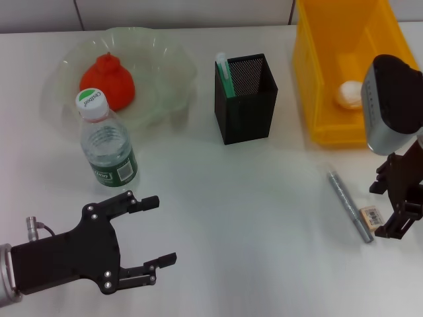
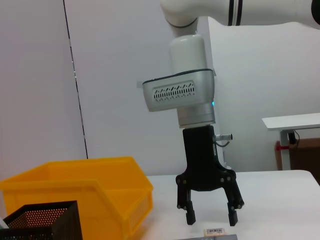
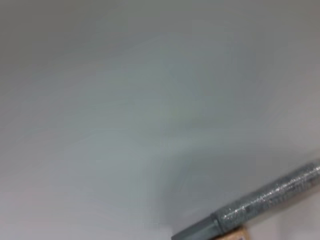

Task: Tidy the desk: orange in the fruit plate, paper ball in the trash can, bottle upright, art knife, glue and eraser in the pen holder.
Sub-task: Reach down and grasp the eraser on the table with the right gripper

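- The left gripper (image 1: pixel 152 231) hovers low over the desk (image 1: pixel 231 198), jaws apart and holding nothing; the upright bottle (image 1: pixel 106 142) stands just behind it.
- Behind the bottle, the orange (image 1: pixel 108 80) sits in the fruit plate (image 1: pixel 168 63).
- The pen holder (image 1: pixel 246 99) stands mid-desk, well away from both sets of jaws, with a green and white item upright inside.
- The paper ball (image 1: pixel 349 94) lies in the trash can (image 1: pixel 324 72).
- The right gripper (image 2: pixel 209 212) points down with jaws apart; the eraser (image 1: pixel 370 216) lies just below them, touching a silver pen-like tool (image 1: pixel 349 203).
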Controlling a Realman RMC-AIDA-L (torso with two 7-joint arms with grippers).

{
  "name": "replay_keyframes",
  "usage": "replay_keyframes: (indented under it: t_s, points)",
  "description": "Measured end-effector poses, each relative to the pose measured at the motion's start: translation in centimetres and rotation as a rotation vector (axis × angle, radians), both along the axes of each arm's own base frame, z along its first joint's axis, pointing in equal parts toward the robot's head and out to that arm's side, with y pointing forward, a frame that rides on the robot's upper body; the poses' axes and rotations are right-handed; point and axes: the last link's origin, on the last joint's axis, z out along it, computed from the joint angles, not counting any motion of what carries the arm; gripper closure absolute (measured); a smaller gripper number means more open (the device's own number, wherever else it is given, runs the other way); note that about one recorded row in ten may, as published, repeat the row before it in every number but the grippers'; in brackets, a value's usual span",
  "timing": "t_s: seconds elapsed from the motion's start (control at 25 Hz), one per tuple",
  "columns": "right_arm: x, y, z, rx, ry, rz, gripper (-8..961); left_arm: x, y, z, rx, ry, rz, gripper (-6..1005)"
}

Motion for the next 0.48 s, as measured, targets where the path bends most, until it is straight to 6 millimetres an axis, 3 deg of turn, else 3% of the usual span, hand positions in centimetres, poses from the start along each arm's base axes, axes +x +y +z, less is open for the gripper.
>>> replay_keyframes:
  t_s: [0.48]
  points:
    - [-0.2,-0.2,-1.4,-0.069,-0.053,0.035,207,-0.1,-0.2,0.0,-0.002,-0.005,0.003,191]
